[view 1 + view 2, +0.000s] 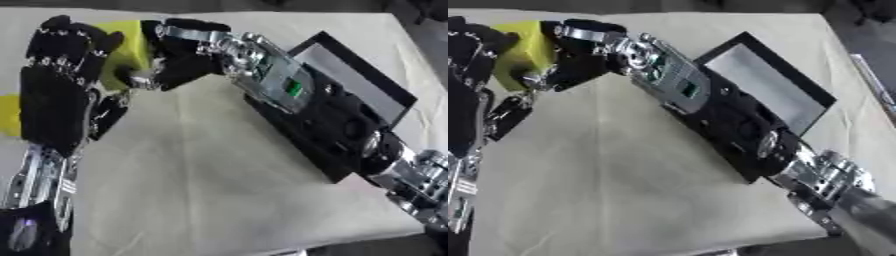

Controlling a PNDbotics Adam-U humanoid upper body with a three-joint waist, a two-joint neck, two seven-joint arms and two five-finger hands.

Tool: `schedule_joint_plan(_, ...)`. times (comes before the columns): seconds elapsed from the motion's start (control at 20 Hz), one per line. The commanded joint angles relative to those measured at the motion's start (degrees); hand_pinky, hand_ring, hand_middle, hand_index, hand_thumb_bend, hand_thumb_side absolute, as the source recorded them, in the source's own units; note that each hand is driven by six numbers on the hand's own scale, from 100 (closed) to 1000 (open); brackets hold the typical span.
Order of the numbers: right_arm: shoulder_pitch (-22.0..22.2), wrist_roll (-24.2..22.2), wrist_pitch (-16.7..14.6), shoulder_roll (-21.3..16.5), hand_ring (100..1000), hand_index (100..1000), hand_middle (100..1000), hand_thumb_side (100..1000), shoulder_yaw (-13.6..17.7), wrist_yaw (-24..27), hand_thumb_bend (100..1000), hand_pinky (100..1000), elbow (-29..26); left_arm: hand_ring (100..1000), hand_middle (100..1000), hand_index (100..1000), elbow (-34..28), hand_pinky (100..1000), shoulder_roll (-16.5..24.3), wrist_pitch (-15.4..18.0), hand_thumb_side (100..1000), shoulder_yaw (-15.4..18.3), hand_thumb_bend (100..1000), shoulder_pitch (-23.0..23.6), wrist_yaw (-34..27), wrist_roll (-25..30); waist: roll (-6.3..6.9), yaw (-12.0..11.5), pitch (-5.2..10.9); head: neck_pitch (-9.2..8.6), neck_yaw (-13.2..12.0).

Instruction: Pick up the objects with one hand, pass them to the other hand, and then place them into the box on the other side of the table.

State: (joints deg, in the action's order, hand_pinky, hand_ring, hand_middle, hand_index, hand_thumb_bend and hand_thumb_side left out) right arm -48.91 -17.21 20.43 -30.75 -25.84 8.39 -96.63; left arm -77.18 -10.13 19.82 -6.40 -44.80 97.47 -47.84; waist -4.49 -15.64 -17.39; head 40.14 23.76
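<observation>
A yellow block (129, 47) hangs above the table at the upper left, between my two hands. My right hand (179, 60) has come across from the right, and its fingers and thumb are curled round the block's right side. My left hand (52, 95) stands upright just left of the block, with its fingers raised and their tips against the block's left edge; its thumb points up and to the right. The black box (767, 90) with a grey floor lies on the right side of the table, partly hidden under my right forearm.
Another yellow thing (7, 115) shows at the left edge, behind my left hand. A beige cloth (201, 180) covers the table, whose front edge runs along the bottom right.
</observation>
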Motion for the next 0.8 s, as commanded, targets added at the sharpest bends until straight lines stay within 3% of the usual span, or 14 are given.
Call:
schedule_joint_plan(0.05, -1.0, 1.9, 0.8, 0.1, 1000, 1000, 966, 308, 0.3, 1.8, 208, 1000, -0.1, 615, 497, 502, -0.7, 744, -1.3, 1.3, 100, -0.9, 370, -1.4, -0.3, -1.1, 0.31, 0.1, 0.89, -0.57, 0.2)
schedule_joint_plan(0.1, -1.0, 2.8, 1.4, 0.1, 1000, 1000, 926, 288, 0.4, 2.6, 194, 1000, 0.1, 615, 497, 508, -0.7, 743, -1.3, 1.4, 100, -0.9, 363, -1.4, -0.4, -1.1, 0.32, 0.1, 0.89, -0.56, 0.2)
schedule_joint_plan(0.15, -1.0, 4.2, 2.0, 0.2, 1000, 1000, 862, 268, 0.6, 3.6, 100, 1000, 0.3, 616, 500, 521, -0.6, 741, -1.2, 1.4, 100, -0.9, 367, -1.4, -0.6, -1.1, 0.33, 0.1, 0.88, -0.55, 0.2)
schedule_joint_plan(0.3, -0.9, 7.8, 3.4, 0.2, 953, 1000, 778, 221, 0.7, 7.4, 100, 1000, 0.6, 625, 515, 555, -0.5, 744, -1.2, 1.5, 100, -1.0, 503, -1.3, -0.7, -1.0, 0.35, 0.1, 0.89, -0.51, 0.3)
schedule_joint_plan(0.4, -0.8, 9.8, 4.1, 0.1, 927, 964, 743, 258, 0.7, 10.2, 100, 1000, 0.6, 634, 531, 582, -0.4, 759, -1.1, 1.4, 100, -1.0, 579, -1.3, -0.4, -0.9, 0.36, 0.2, 0.90, -0.47, 0.4)
schedule_joint_plan(0.5, -0.8, 11.3, 4.7, 0.0, 917, 946, 725, 228, 0.6, 12.7, 100, 1000, 0.4, 644, 546, 599, -0.2, 770, -1.0, 1.2, 100, -1.1, 645, -1.2, 0.3, -0.7, 0.39, 0.2, 0.92, -0.48, 0.5)
schedule_joint_plan(0.55, -0.7, 11.7, 4.9, -0.2, 909, 934, 710, 192, 0.5, 13.7, 100, 1000, 0.2, 680, 588, 673, 0.0, 792, -0.9, 0.9, 100, -1.0, 733, -1.2, 0.9, -0.4, 0.42, 0.3, 0.94, -0.46, 0.5)
schedule_joint_plan(0.7, -0.6, 12.3, 5.5, -0.6, 899, 917, 689, 153, 0.6, 15.4, 100, 1000, -0.2, 770, 710, 871, 0.6, 833, -0.7, -0.8, 100, -0.6, 862, -0.9, 2.6, 1.3, 0.50, 0.3, 1.00, -0.45, 0.7)
schedule_joint_plan(0.8, -0.5, 12.3, 5.7, -1.0, 897, 918, 689, 149, 0.8, 16.0, 100, 1000, -0.3, 816, 752, 907, 0.8, 868, -0.5, -2.4, 100, -0.3, 949, -0.8, 3.3, 2.4, 0.55, 0.4, 1.07, -0.38, 0.8)
